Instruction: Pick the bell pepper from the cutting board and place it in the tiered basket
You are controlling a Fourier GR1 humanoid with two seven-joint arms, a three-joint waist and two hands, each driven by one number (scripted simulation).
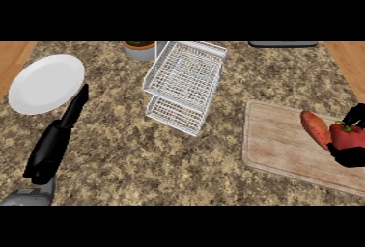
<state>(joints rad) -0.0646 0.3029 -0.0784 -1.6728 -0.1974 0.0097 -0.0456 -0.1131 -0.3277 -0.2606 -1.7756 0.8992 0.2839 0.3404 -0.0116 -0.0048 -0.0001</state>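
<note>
A red bell pepper (348, 136) with a green stem sits on the wooden cutting board (278, 144) at the right edge of the head view. My right hand (351, 157) is curled round it, with black fingers above and below the pepper. An orange sweet potato (315, 129) lies on the board just left of the pepper. The white wire tiered basket (184, 82) stands at the upper middle of the counter. My left hand (55, 140) rests open at the left, fingers straight and pointing up toward the plate.
A white plate (44, 83) lies at the upper left. A potted plant (140, 49) stands behind the basket's left side. A dark flat object (283, 44) lies at the counter's back edge. Speckled counter stretches between the basket and the board.
</note>
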